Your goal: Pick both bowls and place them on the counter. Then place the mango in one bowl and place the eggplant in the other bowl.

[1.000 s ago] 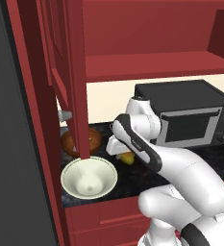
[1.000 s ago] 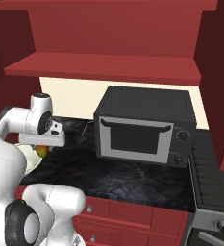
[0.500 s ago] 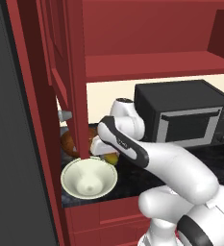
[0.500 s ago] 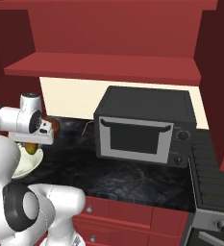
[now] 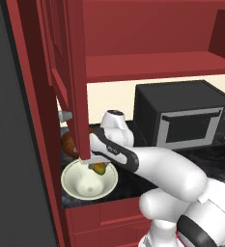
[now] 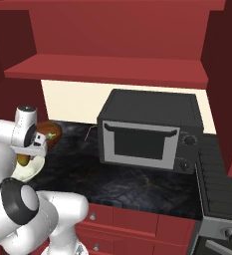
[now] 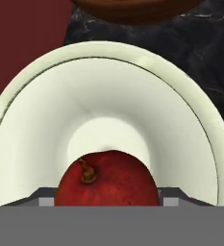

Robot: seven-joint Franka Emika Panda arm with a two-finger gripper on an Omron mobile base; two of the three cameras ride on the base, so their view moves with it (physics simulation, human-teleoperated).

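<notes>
My gripper (image 7: pixel 107 192) is shut on the mango (image 7: pixel 107 178), a red fruit with a short stem that sits between the fingertips. It hangs just above the hollow of the cream-white bowl (image 7: pixel 108 101), which stands on the black counter (image 5: pixel 131 179) near its front left corner. From the left base view the mango (image 5: pixel 99 168) hovers over that bowl (image 5: pixel 87 182) by its back rim. The brown wooden bowl (image 5: pixel 68 143) stands right behind, partly hidden by the cabinet door. A small green spot shows in the brown bowl (image 6: pixel 48 133); I cannot tell whether it is the eggplant.
An open red cabinet door (image 5: pixel 76 72) hangs close to the left of the arm. A black microwave (image 6: pixel 147 132) stands at the back of the counter, a stove (image 6: pixel 219 169) to its right. A red shelf (image 6: pixel 107 67) runs above.
The arm has swung left and down with the mango, from beside the brown bowl to just over the white bowl. The bowls have stayed put.
</notes>
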